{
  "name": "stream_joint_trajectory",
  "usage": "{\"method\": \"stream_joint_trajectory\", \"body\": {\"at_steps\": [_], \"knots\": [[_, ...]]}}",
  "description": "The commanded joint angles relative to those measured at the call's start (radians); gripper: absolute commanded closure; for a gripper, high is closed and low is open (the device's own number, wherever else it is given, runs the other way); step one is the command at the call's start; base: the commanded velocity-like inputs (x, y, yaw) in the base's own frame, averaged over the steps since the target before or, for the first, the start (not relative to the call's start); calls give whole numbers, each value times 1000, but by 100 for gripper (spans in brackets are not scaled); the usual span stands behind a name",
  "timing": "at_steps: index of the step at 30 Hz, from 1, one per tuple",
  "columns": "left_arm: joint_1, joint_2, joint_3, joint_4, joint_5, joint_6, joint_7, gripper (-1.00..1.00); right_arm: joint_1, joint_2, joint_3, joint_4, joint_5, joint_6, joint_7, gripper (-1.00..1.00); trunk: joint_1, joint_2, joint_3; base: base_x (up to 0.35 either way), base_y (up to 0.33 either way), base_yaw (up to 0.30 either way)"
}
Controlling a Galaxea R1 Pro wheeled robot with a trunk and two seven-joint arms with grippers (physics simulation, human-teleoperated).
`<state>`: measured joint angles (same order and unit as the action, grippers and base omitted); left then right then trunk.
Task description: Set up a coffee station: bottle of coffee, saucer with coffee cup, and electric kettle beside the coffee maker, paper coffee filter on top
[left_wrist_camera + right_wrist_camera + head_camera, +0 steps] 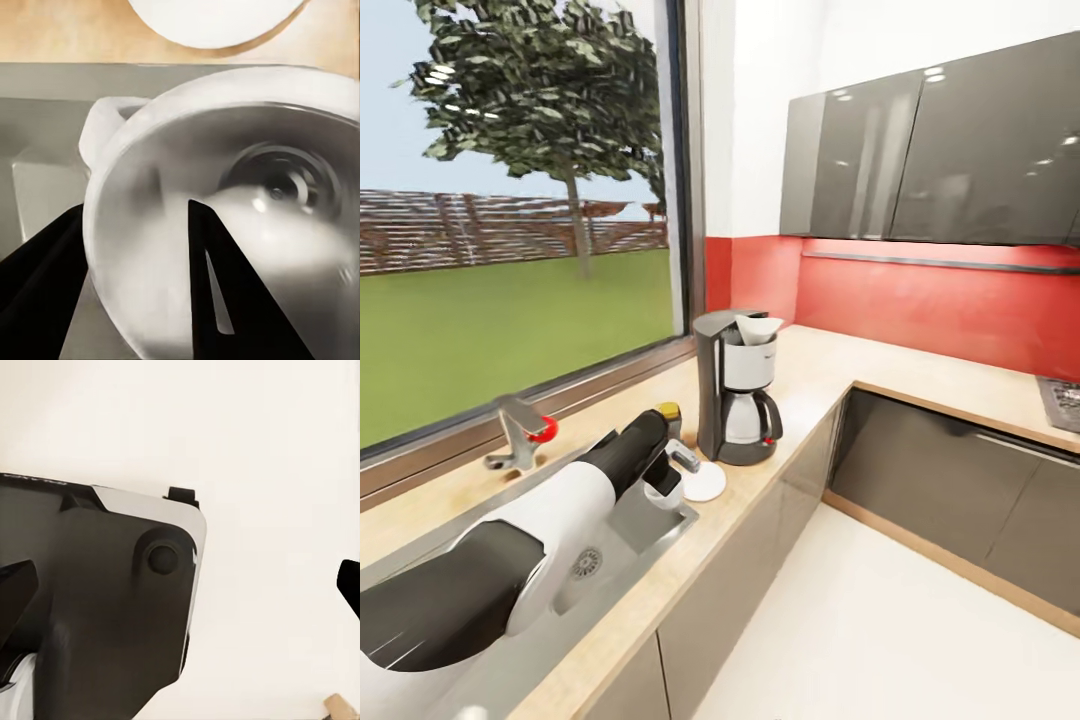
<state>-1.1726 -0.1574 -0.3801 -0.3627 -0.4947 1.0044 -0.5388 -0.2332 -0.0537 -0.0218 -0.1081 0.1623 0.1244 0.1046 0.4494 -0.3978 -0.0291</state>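
A big window [520,200] is on the left, and outside it stand a tree [550,90], green grass [490,330] and a brown fence [480,230]. A steel sink [650,535] sits near and to the left, with a round drain [586,563] in its bottom. A tap [520,432] with a red part stands at the far side of the sink. The far wall is red [940,305], with shiny dark cupboards [940,150] above it. The floor [880,630] on the right is pale.

Tan kitchen countertop [920,375] with coffee maker [738,390], saucer [704,482], sink [660,530].
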Motion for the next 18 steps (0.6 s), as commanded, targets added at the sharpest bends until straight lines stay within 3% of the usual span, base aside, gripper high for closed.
{"method": "stream_joint_trajectory", "body": {"at_steps": [1, 6, 18], "knots": [[-1, 1, -3, -1, -10, 2, -10, 100, 0, 0, -3, -2, 10, 6, 4, -100, 1, -2, -2, 0, -12, -288], [-1, 3, -3, -1, -13, 2, -10, 100, 0, 0, -2, -2, 10, 6, 2, -100, 1, -2, -1, 0, -4, -140], [12, 10, 3, -4, -17, -3, -10, 100, 0, 15, -1, -16, 10, 3, 0, -100, 1, -2, -1, 3, 0, -5]]}}
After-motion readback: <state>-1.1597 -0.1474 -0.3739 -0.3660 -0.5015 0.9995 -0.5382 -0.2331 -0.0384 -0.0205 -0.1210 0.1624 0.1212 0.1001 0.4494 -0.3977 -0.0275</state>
